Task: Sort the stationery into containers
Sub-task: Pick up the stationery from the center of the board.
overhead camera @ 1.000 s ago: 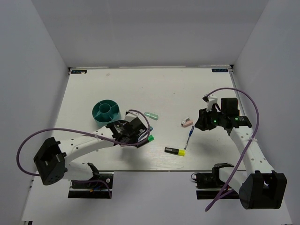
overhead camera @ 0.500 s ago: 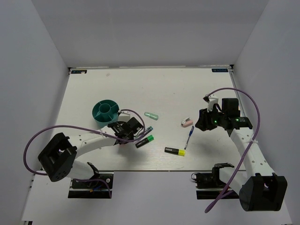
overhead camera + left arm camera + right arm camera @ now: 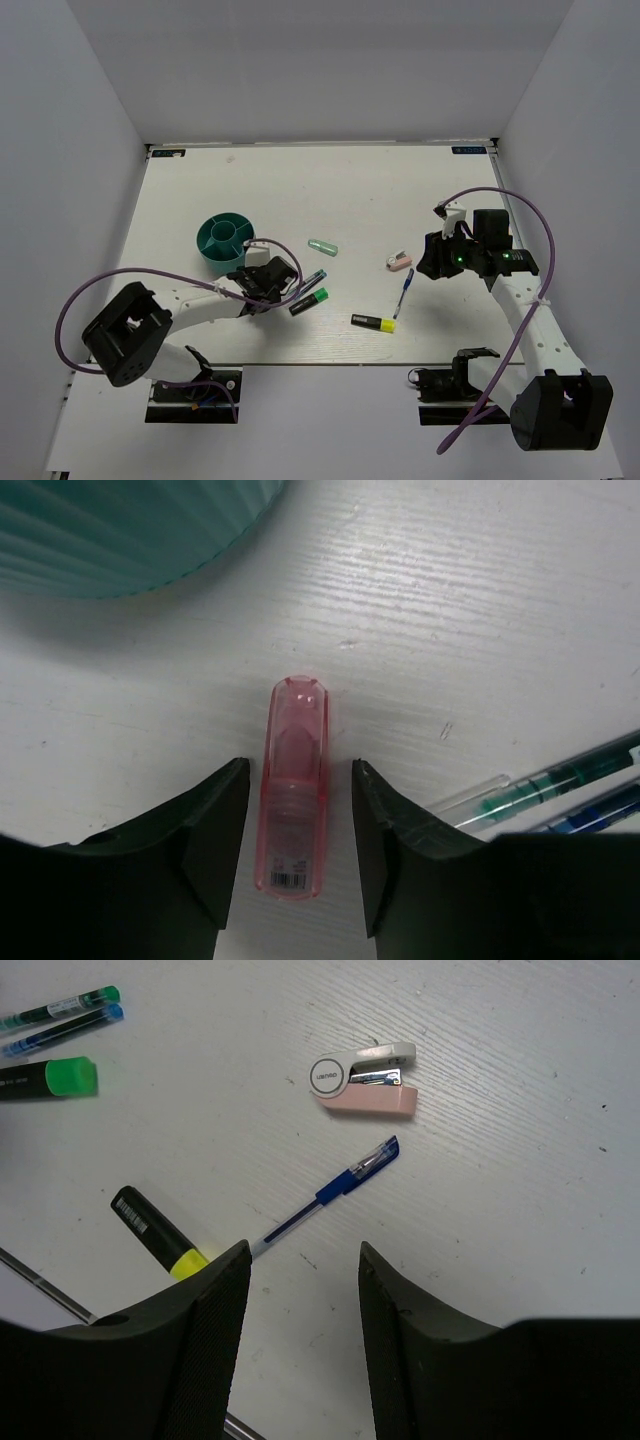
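White wood-grain table [image 3: 400, 190], boxed by plain pale walls [image 3: 320, 70] — one small label [image 3: 170, 153] sits at its 11 o'clock corner, another label [image 3: 470, 150] at 1 o'clock.

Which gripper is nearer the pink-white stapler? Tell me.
Right. The right gripper sits just right of the pink-white stapler; the left gripper is far to its left, straddling a pink piece beside the teal organiser.

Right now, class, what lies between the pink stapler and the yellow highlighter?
The blue pen lies on the table between the stapler and the highlighter, clear of the stapler. The right wrist view shows it best.
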`<state>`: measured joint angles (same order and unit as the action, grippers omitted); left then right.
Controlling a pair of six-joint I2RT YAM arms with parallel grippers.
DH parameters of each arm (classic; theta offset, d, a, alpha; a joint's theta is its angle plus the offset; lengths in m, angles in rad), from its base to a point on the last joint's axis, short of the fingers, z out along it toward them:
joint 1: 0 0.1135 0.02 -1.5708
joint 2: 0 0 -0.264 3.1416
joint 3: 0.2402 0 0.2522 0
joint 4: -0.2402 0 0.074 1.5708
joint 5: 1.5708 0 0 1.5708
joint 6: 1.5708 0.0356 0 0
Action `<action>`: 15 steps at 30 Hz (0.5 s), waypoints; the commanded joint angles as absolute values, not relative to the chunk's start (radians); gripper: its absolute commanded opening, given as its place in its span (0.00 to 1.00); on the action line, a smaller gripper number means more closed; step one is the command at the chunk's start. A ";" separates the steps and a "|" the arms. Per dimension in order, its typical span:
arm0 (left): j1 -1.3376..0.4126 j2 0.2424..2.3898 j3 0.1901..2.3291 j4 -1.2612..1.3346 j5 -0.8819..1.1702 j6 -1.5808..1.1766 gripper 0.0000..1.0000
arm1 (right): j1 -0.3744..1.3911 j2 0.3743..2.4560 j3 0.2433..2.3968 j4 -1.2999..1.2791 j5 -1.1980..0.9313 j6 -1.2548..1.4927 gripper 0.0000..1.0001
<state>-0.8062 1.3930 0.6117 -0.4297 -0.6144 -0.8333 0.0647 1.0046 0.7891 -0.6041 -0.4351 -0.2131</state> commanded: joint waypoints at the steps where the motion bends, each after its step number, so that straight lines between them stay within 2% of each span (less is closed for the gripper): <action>1: -0.796 1.407 0.551 -0.373 -0.609 -0.848 0.55 | 0.060 0.996 0.790 -0.600 -0.431 -0.215 0.51; 5: -0.798 1.391 0.522 -0.334 -0.597 -0.833 0.42 | 0.058 0.999 0.787 -0.600 -0.431 -0.215 0.51; 6: -0.799 1.385 0.517 -0.328 -0.597 -0.825 0.32 | 0.060 0.997 0.788 -0.601 -0.431 -0.215 0.51; 9: -0.833 1.336 0.531 -0.356 -0.603 -0.796 0.17 | 0.060 0.994 0.787 -0.598 -0.426 -0.216 0.51; 15: -0.934 1.195 0.698 -0.514 -0.669 -0.738 0.07 | 0.058 0.996 0.785 -0.595 -0.425 -0.216 0.51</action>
<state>-0.9104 1.2934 0.6052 -0.4385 -0.6235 -0.7837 0.0647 1.0046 0.7891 -0.6037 -0.4248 -0.2131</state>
